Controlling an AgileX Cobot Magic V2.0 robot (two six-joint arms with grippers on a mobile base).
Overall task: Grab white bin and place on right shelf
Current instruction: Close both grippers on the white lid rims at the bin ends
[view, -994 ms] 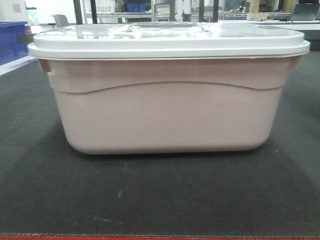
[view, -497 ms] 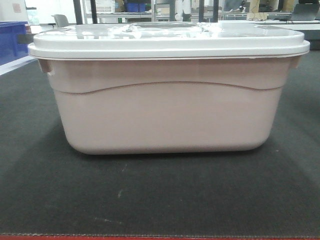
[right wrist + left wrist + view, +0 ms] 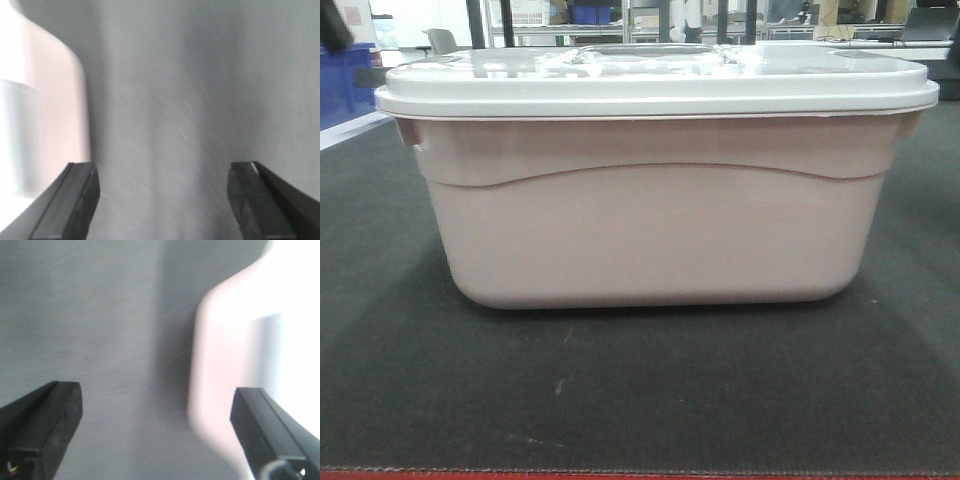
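Note:
The white bin (image 3: 650,220), a pale pinkish tote with a white lid (image 3: 660,80), stands on the dark mat (image 3: 640,390) and fills the middle of the front view. In the left wrist view my left gripper (image 3: 155,397) is open above the mat, with the bin's rounded corner (image 3: 220,365) by its right finger (image 3: 265,435). My right gripper (image 3: 162,175) is open too, and the bin's other end (image 3: 50,105) lies just behind its left finger (image 3: 75,205). Neither gripper holds anything. The right shelf is out of view.
A blue bin (image 3: 340,85) stands at the far left behind the mat. A red edge (image 3: 640,475) runs along the mat's front. Racks and clutter (image 3: 590,20) show far behind the lid. A dark blurred shape (image 3: 332,25) sits in the top left corner.
A dark blurred shape has come into the top left corner of the front view. The white bin has not moved.

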